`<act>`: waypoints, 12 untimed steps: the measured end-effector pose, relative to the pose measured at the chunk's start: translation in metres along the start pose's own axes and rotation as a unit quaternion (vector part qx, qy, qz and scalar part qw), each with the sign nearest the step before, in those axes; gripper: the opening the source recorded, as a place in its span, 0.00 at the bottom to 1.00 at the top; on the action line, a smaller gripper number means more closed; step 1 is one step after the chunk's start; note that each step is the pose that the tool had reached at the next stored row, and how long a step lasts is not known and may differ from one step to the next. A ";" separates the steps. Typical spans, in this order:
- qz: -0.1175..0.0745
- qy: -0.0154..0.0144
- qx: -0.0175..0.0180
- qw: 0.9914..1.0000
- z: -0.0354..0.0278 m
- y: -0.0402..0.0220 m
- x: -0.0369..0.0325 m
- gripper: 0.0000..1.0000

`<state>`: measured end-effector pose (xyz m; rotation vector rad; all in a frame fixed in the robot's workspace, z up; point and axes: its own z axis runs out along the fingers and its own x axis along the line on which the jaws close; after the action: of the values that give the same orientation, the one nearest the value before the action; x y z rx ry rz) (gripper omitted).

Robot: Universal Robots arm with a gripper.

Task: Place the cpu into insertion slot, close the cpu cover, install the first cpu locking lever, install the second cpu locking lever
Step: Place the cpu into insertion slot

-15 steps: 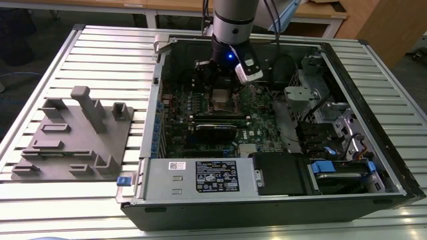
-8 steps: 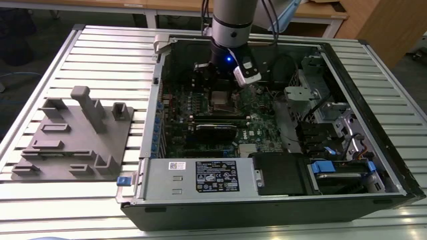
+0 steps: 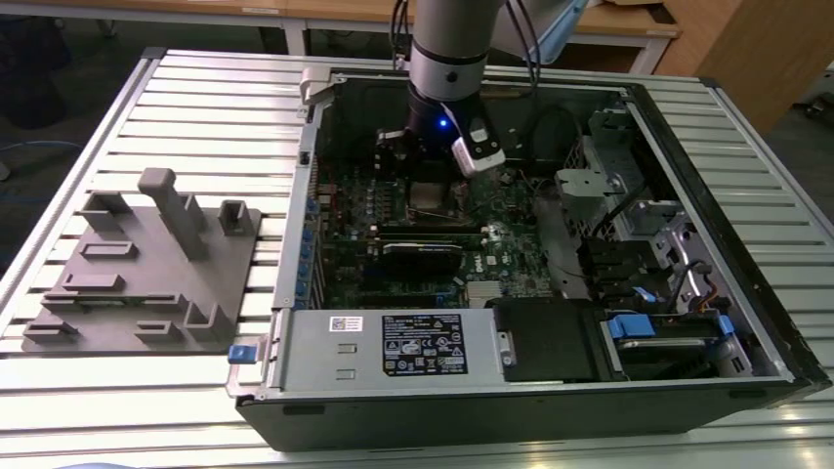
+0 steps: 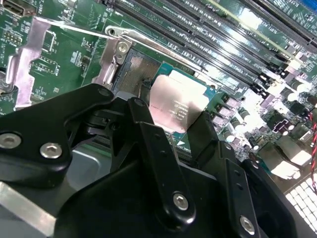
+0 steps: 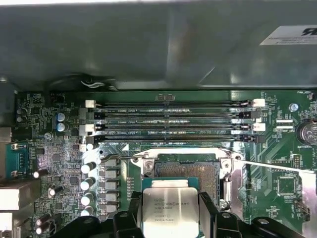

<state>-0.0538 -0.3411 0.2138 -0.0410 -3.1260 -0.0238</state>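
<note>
My gripper (image 5: 171,218) is shut on the cpu (image 5: 169,206), a flat square chip with a silver-grey top, one black finger on each of two opposite edges. In both wrist views the chip hangs over one side of the insertion slot (image 5: 190,171), whose dark, gold-flecked contact field lies bare beyond it. Whether the chip touches the slot I cannot tell. In the second wrist view the cpu (image 4: 179,106) sits between the fingers (image 4: 203,131), and the cpu cover (image 4: 25,59) is swung open beside the insertion slot (image 4: 134,72). In the exterior view the gripper (image 3: 437,156) is low inside the computer case.
Long black memory slots (image 5: 173,121) run beside the socket. A thin wire lever (image 5: 277,166) sticks out sideways, and a row of capacitors (image 5: 89,183) stands on the other side. A grey fixture (image 3: 144,264) lies on the table at the exterior view's left. The power supply (image 3: 391,342) fills the case's near end.
</note>
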 end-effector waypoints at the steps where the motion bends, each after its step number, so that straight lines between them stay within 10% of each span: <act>1: 0.000 0.000 0.000 1.000 0.0000 0.0000 0.0000 0.54; 12: 0.000 0.000 0.000 1.000 0.0006 0.0001 -0.0008 0.54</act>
<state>-0.0530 -0.3409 0.2132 -0.0410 -3.1260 -0.0237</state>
